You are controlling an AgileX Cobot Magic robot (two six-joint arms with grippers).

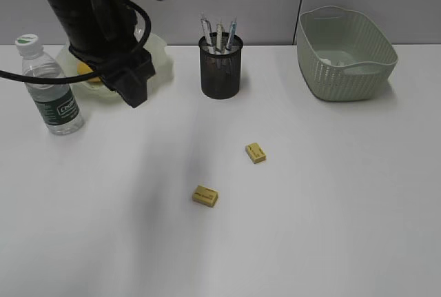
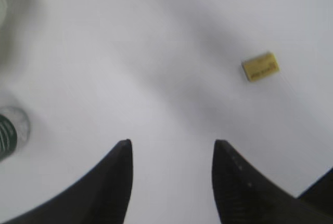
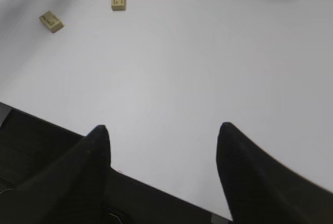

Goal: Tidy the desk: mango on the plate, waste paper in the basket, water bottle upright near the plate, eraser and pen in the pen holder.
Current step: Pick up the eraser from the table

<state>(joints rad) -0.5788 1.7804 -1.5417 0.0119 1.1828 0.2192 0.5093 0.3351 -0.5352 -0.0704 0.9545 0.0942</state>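
Near: two yellow erasers (image 1: 205,196) (image 1: 255,152) loose on counter (image 1: 331,207), apart. L jaws spread, empty, above counter; R jaws spread, empty. Mid-left: water bottle (image 1: 49,87) upright beside plate (image 1: 160,59). Far: pens (image 1: 218,37) in pen holder (image 1: 221,68); mango (image 1: 84,69) on plate, mostly hidden by arm; basket (image 1: 346,54) far right.

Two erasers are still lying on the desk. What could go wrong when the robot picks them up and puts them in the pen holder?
1. The erasers are small and flat on the desk, so the open fingers may push one away instead of gripping it.
2. The pen holder already holds pens; a dropped eraser might hit them and bounce out.
3. The water bottle stands close to the left arm and could be tipped over.
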